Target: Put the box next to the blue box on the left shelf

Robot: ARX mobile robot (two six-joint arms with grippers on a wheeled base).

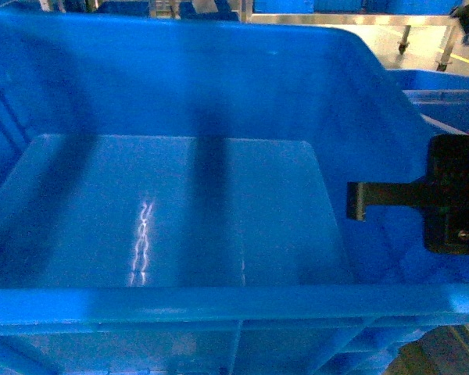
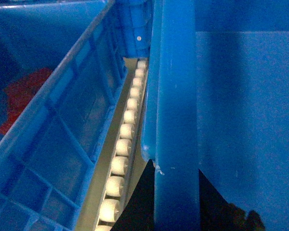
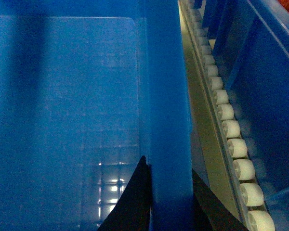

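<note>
The box (image 1: 180, 211) fills almost the whole head view – a big bright-blue crate, empty, its smooth floor catching a streak of light. Both wrist views look straight down its side rims, and beside each rim runs a roller track (image 2: 120, 159) of pale wheels, so the crate appears to sit on, or just above, a shelf lane. Past the left-hand track stands the ribbed wall of a neighbouring blue box (image 2: 62, 144), near the carried crate's left rim with only the rollers between them; something red (image 2: 19, 96) lies inside it. Another blue crate (image 3: 265, 96) sits past the right-hand track. The right gripper (image 3: 151, 202) is closed on the crate's right rim, a dark finger showing on either side of the rim; the left gripper (image 2: 176, 202) clamps the left rim the same way. By my judgement the carrying is mostly done – the crate is already alongside the blue box on the shelf. What looks left is to settle it fully on the rollers, open both claws and draw the arms back; whether it rests its full weight yet, I cannot tell.
</note>
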